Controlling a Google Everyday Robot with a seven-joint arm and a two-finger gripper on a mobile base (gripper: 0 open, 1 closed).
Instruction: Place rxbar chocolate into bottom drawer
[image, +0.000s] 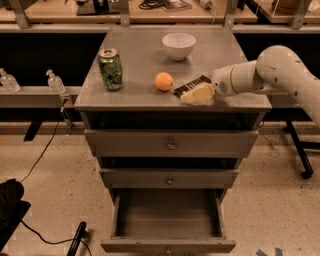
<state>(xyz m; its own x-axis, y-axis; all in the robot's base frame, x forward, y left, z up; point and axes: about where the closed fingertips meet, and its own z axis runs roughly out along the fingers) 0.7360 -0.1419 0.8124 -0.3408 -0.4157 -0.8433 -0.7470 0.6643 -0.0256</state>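
The rxbar chocolate (188, 86), a thin, flat, dark bar with pale lettering on its wrapper, lies on the brushed grey metal worktop (135, 57) near the front right edge, set at a slant. The tool (196, 95), a cream-coloured wedge at the end of a smooth, rounded white arm (280, 70) that reaches in from the right, rests low over the bar's near side, touching or almost touching it; I cannot tell whether it is spread apart or clamped on the bar. Just left of the bar sits a round orange fruit (163, 81), close but apart from it. Further left stands an upright green can (110, 69) with a shiny metal top, and at the back of the worktop is a smooth white bowl (179, 45). Under the worktop the cabinet has three grey metal drawers: the upper two (171, 144) are closed, each with a small round knob, and the bottom drawer (170, 217) is pulled out, showing a deep, plain grey rectangular tray. The floor (45, 200) is pale and speckled.
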